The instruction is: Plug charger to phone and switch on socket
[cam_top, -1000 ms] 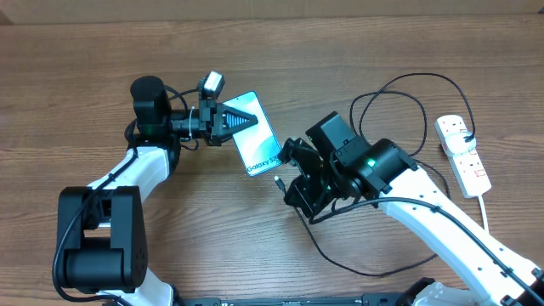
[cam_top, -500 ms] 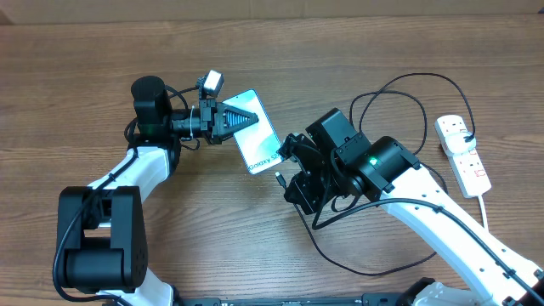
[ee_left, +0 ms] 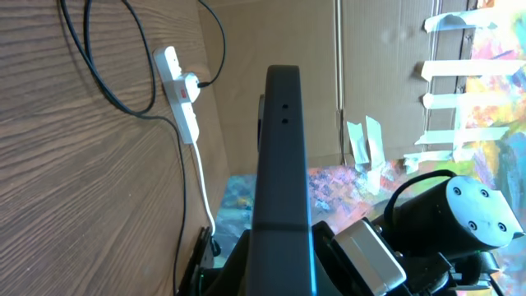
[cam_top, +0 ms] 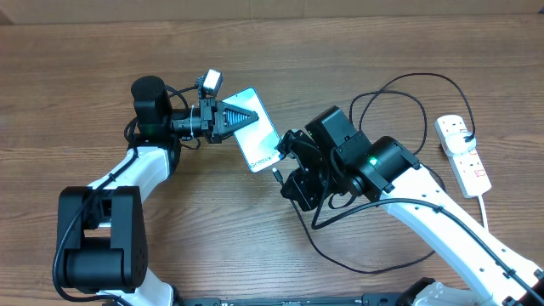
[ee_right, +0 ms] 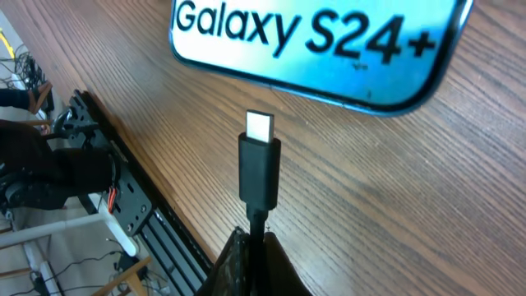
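Plugging unfinished: held phone (cam_top: 257, 138) near bench (cam_top: 102, 51) centre in closed left end effector (cam_top: 242, 120), pinched charger (ee_right: 259, 168) by its tip in closed right end effector (ee_right: 250, 256) just short of phone's end, not inserted; left socket (cam_top: 463, 155), well apart at right, seemingly unswitched.

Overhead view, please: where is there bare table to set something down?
Free: the far strip of table beyond the phone; the near stretch between the left arm and the right arm. Crowded: the middle, where phone and charger plug meet, and the right, with cable loops and the socket.
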`<state>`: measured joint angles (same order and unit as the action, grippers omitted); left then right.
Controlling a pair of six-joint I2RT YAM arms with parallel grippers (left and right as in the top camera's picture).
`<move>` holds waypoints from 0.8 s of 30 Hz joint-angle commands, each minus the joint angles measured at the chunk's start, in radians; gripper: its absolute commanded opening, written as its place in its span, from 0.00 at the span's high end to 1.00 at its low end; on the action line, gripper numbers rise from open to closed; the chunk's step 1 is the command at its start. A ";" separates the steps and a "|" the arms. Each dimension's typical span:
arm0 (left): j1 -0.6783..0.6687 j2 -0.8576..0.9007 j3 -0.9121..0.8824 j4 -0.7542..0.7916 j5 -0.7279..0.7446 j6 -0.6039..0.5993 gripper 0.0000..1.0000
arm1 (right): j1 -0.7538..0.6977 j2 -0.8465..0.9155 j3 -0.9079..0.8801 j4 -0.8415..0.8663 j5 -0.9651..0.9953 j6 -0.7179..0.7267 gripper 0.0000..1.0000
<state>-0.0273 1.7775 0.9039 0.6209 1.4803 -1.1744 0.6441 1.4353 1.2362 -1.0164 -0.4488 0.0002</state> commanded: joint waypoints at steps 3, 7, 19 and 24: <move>-0.025 0.001 0.021 0.004 0.002 0.019 0.96 | 0.003 -0.008 0.027 0.013 -0.016 0.001 0.96; -0.026 0.001 0.021 0.004 0.003 0.006 0.96 | 0.003 -0.005 0.027 0.013 -0.016 0.011 0.96; -0.026 0.001 0.021 0.004 0.005 0.000 0.96 | 0.003 -0.003 0.027 -0.012 -0.016 0.031 0.96; -0.026 0.001 0.021 0.004 0.005 -0.001 0.96 | 0.003 -0.003 0.027 -0.009 -0.016 0.031 0.96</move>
<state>-0.0494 1.7775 0.9039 0.6209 1.4799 -1.1755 0.6437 1.4353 1.2362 -1.0325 -0.4492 0.0265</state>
